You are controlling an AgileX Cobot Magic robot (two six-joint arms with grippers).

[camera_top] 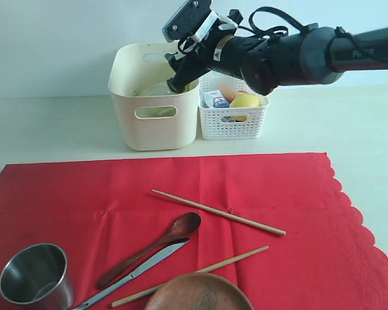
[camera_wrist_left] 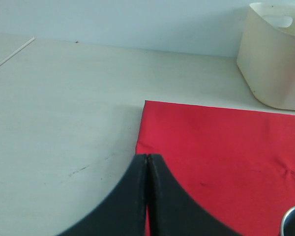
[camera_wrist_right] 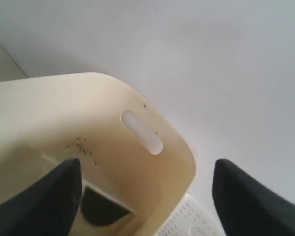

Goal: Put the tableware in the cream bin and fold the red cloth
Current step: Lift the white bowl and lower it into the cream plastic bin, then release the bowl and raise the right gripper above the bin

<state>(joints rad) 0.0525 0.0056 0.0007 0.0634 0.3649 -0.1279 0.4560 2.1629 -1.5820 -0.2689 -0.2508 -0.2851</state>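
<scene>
In the exterior view the right gripper (camera_top: 175, 81) hangs at the mouth of the cream bin (camera_top: 154, 126), which stands behind the flat red cloth (camera_top: 64, 194). On the cloth lie the chopsticks (camera_top: 216, 212), wooden spoon (camera_top: 156, 244), knife (camera_top: 141, 270), steel cup (camera_top: 35, 276) and brown plate (camera_top: 197, 296). In the left wrist view the left gripper (camera_wrist_left: 147, 160), its tips pressed together, sits above the cloth's edge. In the right wrist view the right gripper's fingers (camera_wrist_right: 64, 191) stand wide apart, holding nothing, over the bin's inside.
</scene>
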